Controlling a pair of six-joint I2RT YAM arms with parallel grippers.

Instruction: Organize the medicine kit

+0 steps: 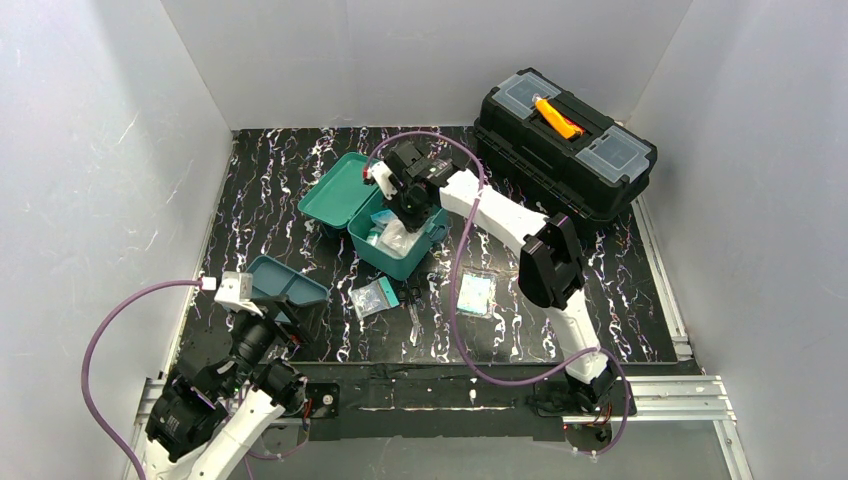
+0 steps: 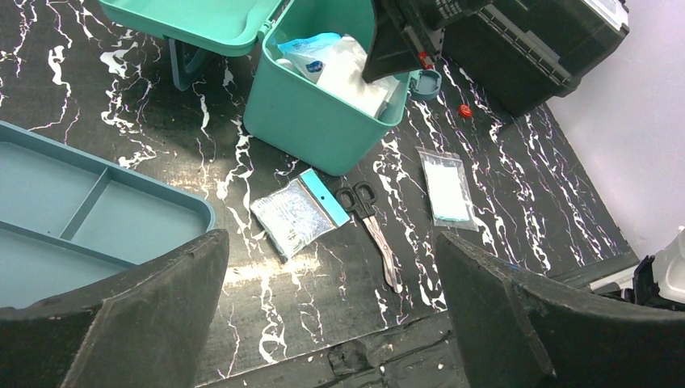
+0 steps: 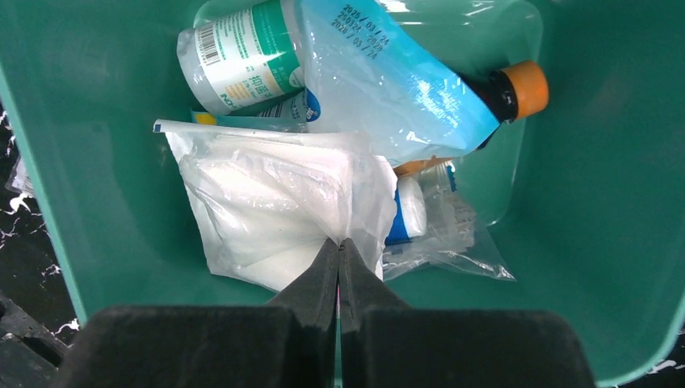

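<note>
When looking down from above, note the loose things lying on the table just in front of the medicine kit [image 1: 395, 258]: a silvery packet [image 1: 372, 298], black-handled scissors [image 1: 413, 312] just beside it, and a clear gauze packet [image 1: 476, 293] farther right, apart from both. Find a large black toolbox [image 1: 565, 140] with an orange handle at the far right corner, lid down, near the kit's right side. See the right arm reaching across from the near edge and covering part of the kit's opening in the top view. Underneath, see a black tabletop [image 1: 640, 300] veined with white, walled on three sides by plain pale grey panels. Locate the kit around the middle of the far half, its lid [image 1: 338, 192] open to the left. Inside, count a white bottle with a green label [image 3: 234, 56], a blue pouch [image 3: 388, 81], an orange-capped bottle [image 3: 525, 89], a white gauze bag [image 3: 275, 202] and a small clear bag [image 3: 440, 234]. Find the right gripper [image 3: 338, 249] down in the box, fingertips pressed together at the gauze bag's edge; cannot tell whether any film is pinched. On the near left, see the darker teal tray [image 2: 137, 218], divided into compartments, just beside the left gripper [image 2: 331, 323], its jaws spread wide apart.
</note>
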